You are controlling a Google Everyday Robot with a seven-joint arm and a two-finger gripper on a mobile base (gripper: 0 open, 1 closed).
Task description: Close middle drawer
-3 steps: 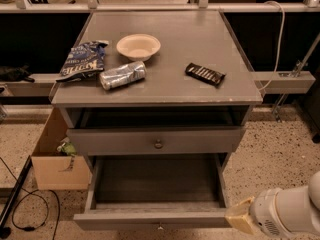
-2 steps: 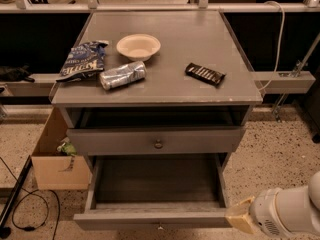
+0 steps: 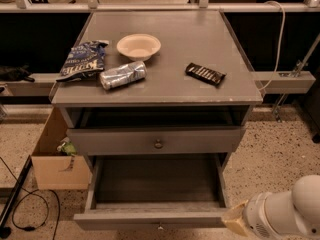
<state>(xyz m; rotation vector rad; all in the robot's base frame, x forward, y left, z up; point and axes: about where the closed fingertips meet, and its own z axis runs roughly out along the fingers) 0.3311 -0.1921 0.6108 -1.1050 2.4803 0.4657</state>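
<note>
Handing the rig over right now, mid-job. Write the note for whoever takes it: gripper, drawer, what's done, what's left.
The gripper is low at the right, beside the right end of the middle drawer's front panel. I cannot tell whether it touches the panel.
The middle drawer is pulled far out and its box looks empty.
The drawer above is not the target.
Done: nothing yet, as the drawer stands open.
Left: probably press on the front panel and push it in until it is flush.

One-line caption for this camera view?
Middle drawer stands pulled out, gripper by its front right corner; bowl, crushed can, chip bag, chocolate bar on cabinet top.
</note>
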